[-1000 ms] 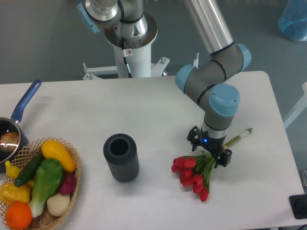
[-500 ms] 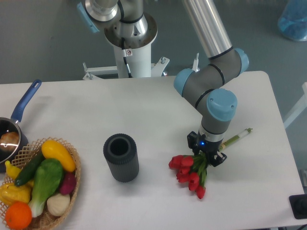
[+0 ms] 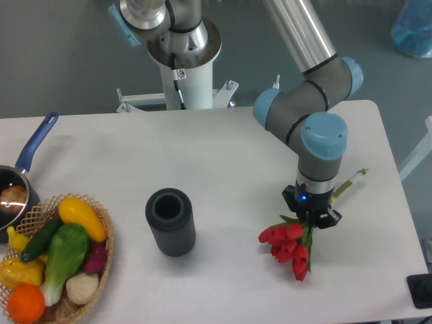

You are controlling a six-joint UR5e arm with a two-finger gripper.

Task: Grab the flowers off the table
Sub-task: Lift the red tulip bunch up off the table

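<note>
Flowers [image 3: 289, 244] clamped in claw [image 3: 311, 218] — stems angled over table [image 3: 223, 155]; no legible writing.

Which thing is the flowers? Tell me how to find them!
Start at the big white table and look toward its right side, under the robot arm's blue-capped wrist. The flowers lie just below the gripper, whose jaws are around their leaves. They are red tulips with green leaves and a pale stem poking out up and right, unlike the dark ribbed cylinder standing to their left.

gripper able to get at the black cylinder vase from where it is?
Probably not yet: the gripper looks shut on the flowers. Otherwise the vase stands apart, bare table between.
</note>
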